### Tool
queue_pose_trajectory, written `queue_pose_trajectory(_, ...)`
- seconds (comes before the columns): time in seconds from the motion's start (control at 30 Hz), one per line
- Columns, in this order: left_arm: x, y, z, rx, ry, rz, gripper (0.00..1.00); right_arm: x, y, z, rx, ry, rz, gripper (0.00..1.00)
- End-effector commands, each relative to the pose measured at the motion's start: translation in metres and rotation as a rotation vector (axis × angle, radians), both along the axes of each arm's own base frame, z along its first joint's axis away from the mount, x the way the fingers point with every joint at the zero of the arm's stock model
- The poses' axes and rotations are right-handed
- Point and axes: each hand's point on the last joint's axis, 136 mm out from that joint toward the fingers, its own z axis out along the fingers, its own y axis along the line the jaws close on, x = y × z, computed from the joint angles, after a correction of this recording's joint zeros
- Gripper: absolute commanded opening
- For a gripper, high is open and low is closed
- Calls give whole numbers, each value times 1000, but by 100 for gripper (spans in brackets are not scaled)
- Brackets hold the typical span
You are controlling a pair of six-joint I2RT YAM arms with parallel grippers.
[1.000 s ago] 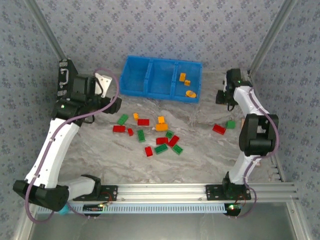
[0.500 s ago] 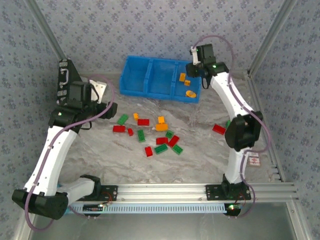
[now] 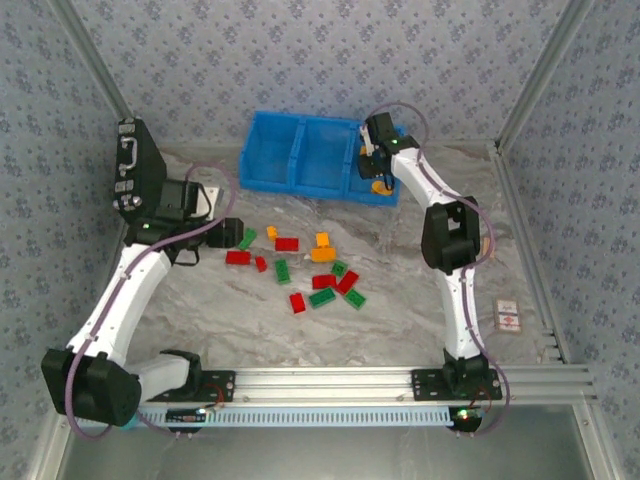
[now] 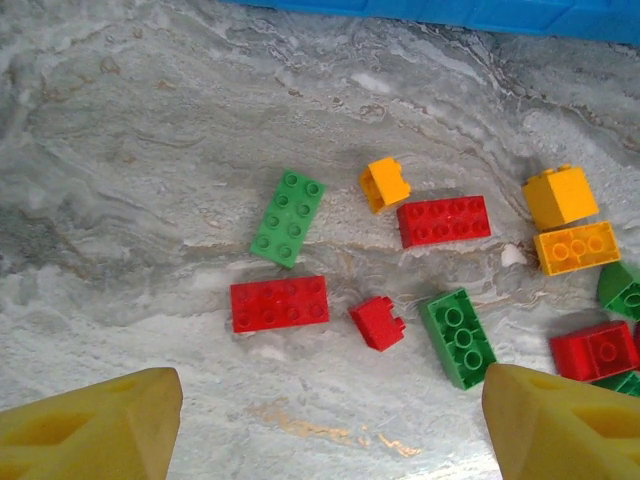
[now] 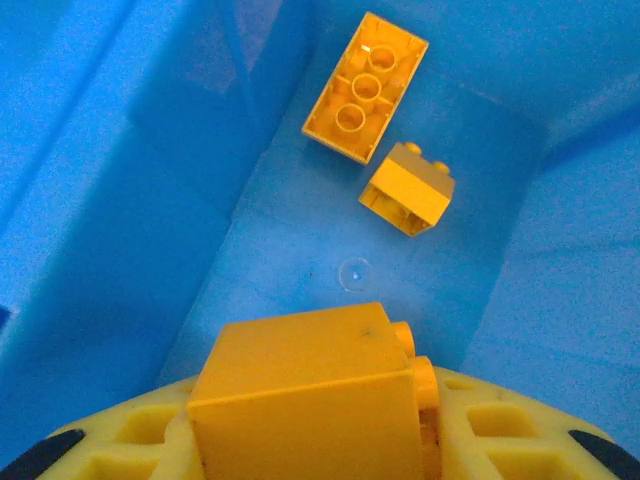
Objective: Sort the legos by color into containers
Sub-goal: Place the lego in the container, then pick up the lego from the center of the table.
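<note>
My right gripper point(image 5: 312, 445) pinches an orange brick point(image 5: 300, 385), likely light and slick, by its sides; left gripper point(image 4: 330, 420) gapes empty, legos point(image 4: 280, 303) at twelve o'clock.

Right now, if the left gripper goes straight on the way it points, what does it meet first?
The left gripper would probably meet bare table first, just short of the small red brick; depth is unclear.

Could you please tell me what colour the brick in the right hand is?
The brick is orange, clearest in the right wrist view.
</note>
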Motion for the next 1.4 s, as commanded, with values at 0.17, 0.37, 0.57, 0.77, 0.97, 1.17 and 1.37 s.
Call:
queue_pose_trajectory(0.17, 21, -10, -20, -125, 44, 94, 79, 3, 0, 8, 0, -2, 19, 56)
queue_pose_trajectory(0.37, 35, -12, -44, -171, 110, 187, 75, -3, 2, 42, 22, -39, 40, 65)
queue_pose_trajectory(0.57, 56, -34, -66, -185, 154, 220, 70, -16, 17, 93, 89, -117, 94, 66)
queue_pose_trajectory(0.77, 75, -74, -95, -172, 220, 198, 69, -47, 22, 138, 123, -177, 126, 67)
queue_pose_trajectory(0.97, 89, -90, -124, -167, 261, 220, 65, -95, 12, 138, 183, -198, 62, 69)
queue_pose_trajectory(1.17, 95, -98, -139, -134, 284, 215, 63, -150, -25, 134, 90, -286, 1, 69)
queue_pose_trajectory(1.37, 102, -100, -158, -106, 308, 219, 55, -202, -50, 136, 109, -297, -48, 69)
